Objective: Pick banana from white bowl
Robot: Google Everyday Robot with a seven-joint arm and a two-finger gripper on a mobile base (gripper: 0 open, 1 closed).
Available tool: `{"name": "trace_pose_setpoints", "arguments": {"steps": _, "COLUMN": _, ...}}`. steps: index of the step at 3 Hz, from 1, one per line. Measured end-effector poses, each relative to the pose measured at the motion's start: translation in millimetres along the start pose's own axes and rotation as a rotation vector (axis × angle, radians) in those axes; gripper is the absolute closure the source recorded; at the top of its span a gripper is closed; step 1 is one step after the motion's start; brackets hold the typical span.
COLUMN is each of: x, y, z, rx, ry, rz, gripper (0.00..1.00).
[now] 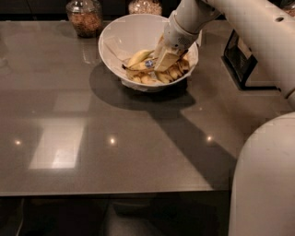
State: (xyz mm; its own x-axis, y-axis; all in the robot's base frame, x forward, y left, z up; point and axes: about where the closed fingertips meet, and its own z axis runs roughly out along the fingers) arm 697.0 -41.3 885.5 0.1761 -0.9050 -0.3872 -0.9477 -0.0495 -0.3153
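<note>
The white bowl [117, 34] stands at the back middle of the dark table. It holds several yellow bananas with brown spots, one banana [139, 57] lying at the left of the pile with a blue sticker near it. My gripper [165, 61] reaches down from the upper right into the bowl and sits on the banana pile, right of that banana. The wrist and arm [184, 23] hide the bowl's right inner side.
Two glass jars stand behind the bowl, one jar [85, 16] with brown contents at the left and another jar [144, 6] behind the rim. A black stand [239, 60] is at the right. The robot's white body [265, 179] fills the lower right.
</note>
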Motion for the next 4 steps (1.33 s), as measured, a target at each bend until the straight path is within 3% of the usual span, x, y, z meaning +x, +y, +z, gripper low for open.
{"name": "trace_pose_setpoints", "arguments": {"steps": 2, "x": -0.9, "y": 3.2, "z": -5.5, "rx": 0.004, "ry": 0.0, "rz": -0.008, "gripper": 1.0}}
{"name": "trace_pose_setpoints", "arguments": {"steps": 4, "x": -6.6, "y": 16.8, "z": -49.5, "rx": 0.014, "ry": -0.048, "rz": -0.006, "gripper": 1.0}}
